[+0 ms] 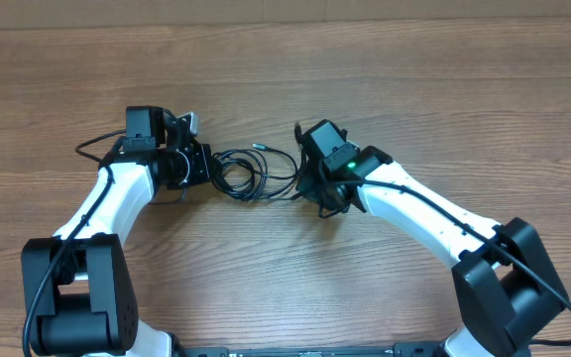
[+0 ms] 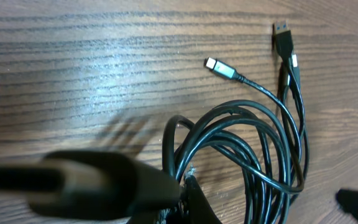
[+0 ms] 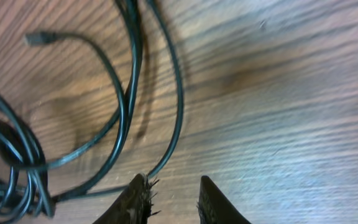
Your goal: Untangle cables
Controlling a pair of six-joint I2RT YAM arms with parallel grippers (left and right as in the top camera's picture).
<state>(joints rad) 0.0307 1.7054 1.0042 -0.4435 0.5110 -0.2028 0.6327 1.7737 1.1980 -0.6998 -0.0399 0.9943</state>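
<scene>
The cables (image 1: 249,171) lie as a tangle of thin black loops on the wooden table between my two grippers. My left gripper (image 1: 198,165) is at the tangle's left edge. In the left wrist view it (image 2: 182,186) is shut on the cables (image 2: 253,155) where several strands bunch together. A silver-tipped plug (image 2: 219,67) and a black flat plug (image 2: 283,34) lie loose beyond the loops. My right gripper (image 1: 310,188) is at the tangle's right edge. In the right wrist view it (image 3: 173,199) stands open with only bare wood between its fingertips, and one cable strand (image 3: 176,106) runs just past the left fingertip (image 3: 138,193).
The wooden table (image 1: 444,89) stretches on all sides of the tangle. A small black plug (image 3: 39,38) rests at the end of one strand, to the far left in the right wrist view. Thicker black robot cables run along both white arms (image 1: 107,198).
</scene>
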